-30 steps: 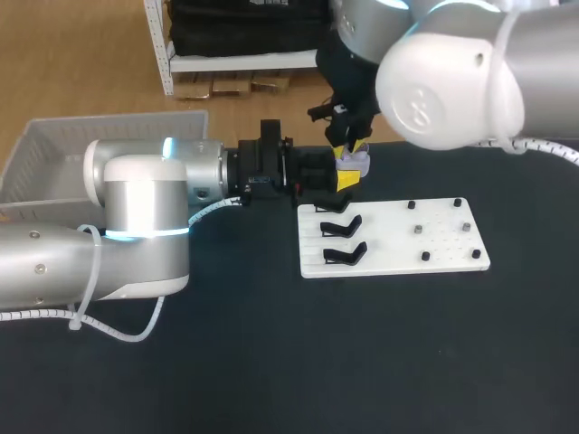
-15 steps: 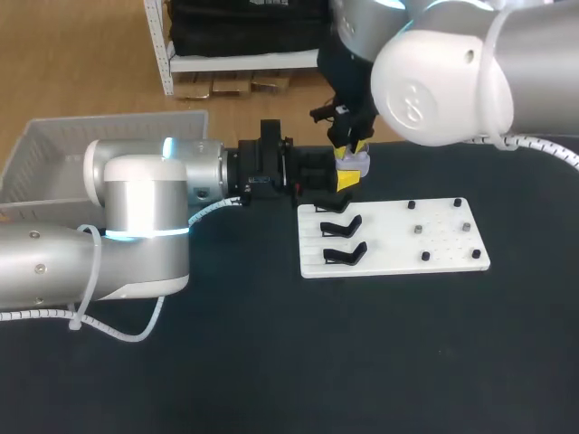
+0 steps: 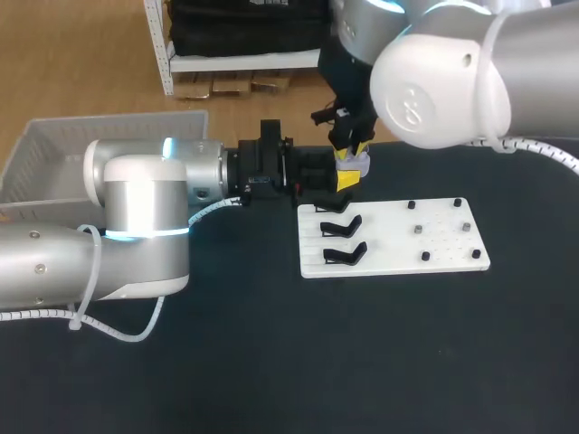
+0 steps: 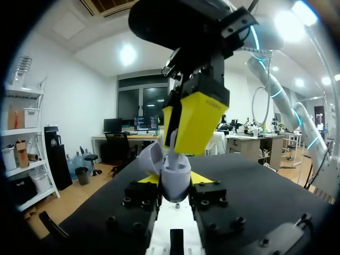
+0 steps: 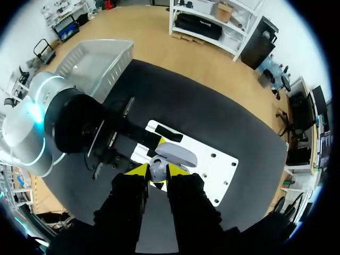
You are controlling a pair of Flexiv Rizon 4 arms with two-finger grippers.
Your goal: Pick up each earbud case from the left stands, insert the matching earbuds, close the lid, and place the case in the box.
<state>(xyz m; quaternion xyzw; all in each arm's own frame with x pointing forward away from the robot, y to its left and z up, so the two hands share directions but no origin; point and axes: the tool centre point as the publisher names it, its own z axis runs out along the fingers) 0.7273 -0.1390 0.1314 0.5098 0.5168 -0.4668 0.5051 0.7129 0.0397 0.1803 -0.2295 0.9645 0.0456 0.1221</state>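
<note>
**A:** Where is the case (image 4: 175, 175)?

**B:** It's clamped between the jaws of the left gripper (image 4: 176, 180), with its lid open. The right gripper (image 5: 157, 170) is directly above it, down at the opening. It grips an earbud.

**A:** What's the risk?

**B:** An off-axis push could twist the case in the left jaws or catch the lid. A tilted earbud may jam or drop.

One earbud case (image 3: 354, 163), three stands (image 3: 344, 254), six pegs (image 3: 418, 230), one box (image 3: 118, 122)
</note>
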